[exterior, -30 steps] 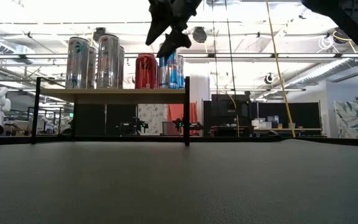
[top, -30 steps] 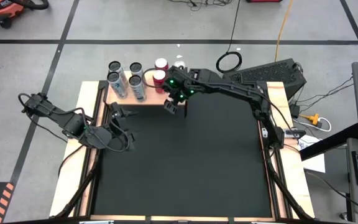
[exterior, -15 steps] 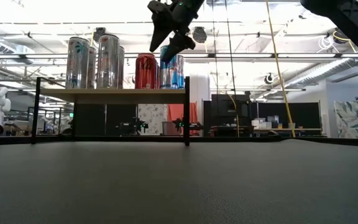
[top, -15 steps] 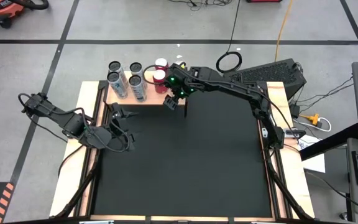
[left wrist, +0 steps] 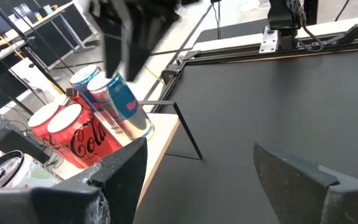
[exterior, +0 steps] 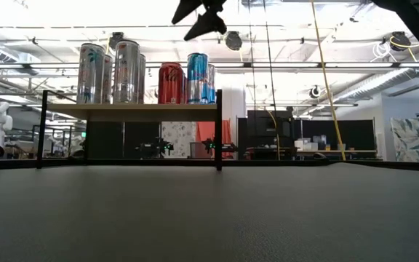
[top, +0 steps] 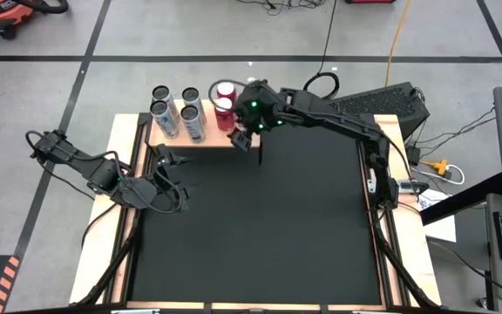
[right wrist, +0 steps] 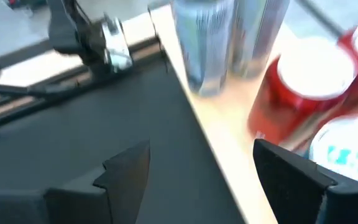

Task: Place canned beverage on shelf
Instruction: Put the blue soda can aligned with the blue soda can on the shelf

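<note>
The shelf, a light wooden top on thin dark legs, stands at the table's far edge. A blue can stands upright on its base at the shelf's right end, beside red cans and silver cans. My right gripper hangs open above the blue can, clear of it, with nothing between its fingers. In the left wrist view it shows over the blue cans. My left gripper waits open near the table's left edge, pointing to the right across the mat.
Silver cans fill the shelf's left part and red cans its middle. The shelf's right front leg stands on the black mat, which lies bare in front. A cable ring and a black case lie beyond the far right corner.
My right gripper has risen from around the blue can's top to well above it and tipped its fingers a little, which stay apart. The blue can stands where it was on the shelf.
</note>
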### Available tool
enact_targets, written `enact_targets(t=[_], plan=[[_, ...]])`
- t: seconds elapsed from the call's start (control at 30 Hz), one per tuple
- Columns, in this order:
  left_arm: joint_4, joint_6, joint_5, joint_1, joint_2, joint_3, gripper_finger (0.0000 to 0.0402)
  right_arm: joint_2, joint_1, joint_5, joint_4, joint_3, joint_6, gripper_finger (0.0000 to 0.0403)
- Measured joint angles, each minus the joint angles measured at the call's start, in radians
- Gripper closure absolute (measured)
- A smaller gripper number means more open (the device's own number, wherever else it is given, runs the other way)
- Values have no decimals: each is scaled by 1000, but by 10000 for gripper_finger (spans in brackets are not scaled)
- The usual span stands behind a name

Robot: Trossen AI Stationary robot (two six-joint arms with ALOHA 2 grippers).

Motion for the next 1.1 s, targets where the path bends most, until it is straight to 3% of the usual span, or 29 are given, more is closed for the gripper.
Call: enact_targets(t=[0.13, 0.27, 1.1], plan=[[2, -21, 0, 0, 0, 0, 107, -7, -14, -13, 59, 0, -62, 133], [1, -23, 0, 0, 0, 0, 107, -7, -42, -108, 84, 0, -77, 133], [-24, -23, 0, 0, 0, 0, 107, 41, -106, -156, 108, -1, -30, 133]])
